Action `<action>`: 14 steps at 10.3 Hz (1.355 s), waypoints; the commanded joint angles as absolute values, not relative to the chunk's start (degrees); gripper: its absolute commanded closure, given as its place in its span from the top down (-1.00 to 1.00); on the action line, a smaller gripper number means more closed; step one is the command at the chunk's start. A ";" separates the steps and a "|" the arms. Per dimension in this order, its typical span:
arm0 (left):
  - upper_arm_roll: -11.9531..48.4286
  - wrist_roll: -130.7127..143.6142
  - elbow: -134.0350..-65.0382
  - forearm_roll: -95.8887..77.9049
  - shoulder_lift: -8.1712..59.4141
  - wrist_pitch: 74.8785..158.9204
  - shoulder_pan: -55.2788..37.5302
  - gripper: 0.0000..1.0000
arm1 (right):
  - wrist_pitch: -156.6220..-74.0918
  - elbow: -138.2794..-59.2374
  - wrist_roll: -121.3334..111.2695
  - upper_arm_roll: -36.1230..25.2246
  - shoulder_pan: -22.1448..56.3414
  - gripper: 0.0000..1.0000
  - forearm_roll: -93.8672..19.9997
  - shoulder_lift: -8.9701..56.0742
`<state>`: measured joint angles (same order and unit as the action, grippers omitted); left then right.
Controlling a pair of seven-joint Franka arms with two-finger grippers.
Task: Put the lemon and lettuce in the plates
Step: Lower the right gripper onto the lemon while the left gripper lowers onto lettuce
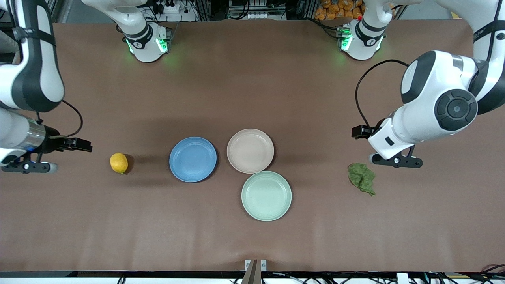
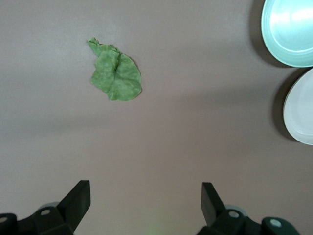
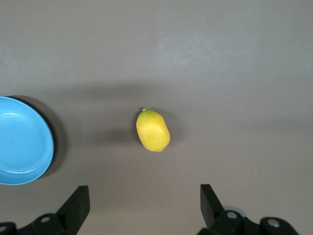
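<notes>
Both end effectors hang wide open and empty: the left end effector (image 2: 145, 205) over the surface near the lettuce (image 1: 361, 178), the right end effector (image 3: 144, 205) near the lemon (image 1: 118, 163), each seemingly ready to grasp.

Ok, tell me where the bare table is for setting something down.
Free: the stretch between the lemon and the blue plate, and between the mint green plate and the lettuce. Crowded: the middle, where the blue, beige-pink plate and mint green plates sit close together.
</notes>
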<state>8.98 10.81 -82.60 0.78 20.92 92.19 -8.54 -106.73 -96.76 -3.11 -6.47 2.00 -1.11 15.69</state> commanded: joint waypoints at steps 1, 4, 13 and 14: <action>8.79 12.39 -81.39 2.46 22.14 93.16 -9.32 1.00 | -113.26 -102.54 -4.65 -6.15 1.67 1.00 -1.14 14.68; 8.70 11.95 -81.39 3.16 23.20 97.10 -9.40 1.00 | -122.66 -109.22 -5.01 -6.15 1.76 1.00 -1.14 14.68; 8.26 12.57 -81.47 14.06 31.99 106.87 -8.53 1.00 | -140.17 -117.16 -7.90 -6.06 1.58 1.00 -1.23 21.79; 8.26 12.48 -81.56 13.80 32.25 106.87 -7.31 1.00 | -140.45 -117.33 -7.91 -6.06 1.58 1.00 -1.23 22.32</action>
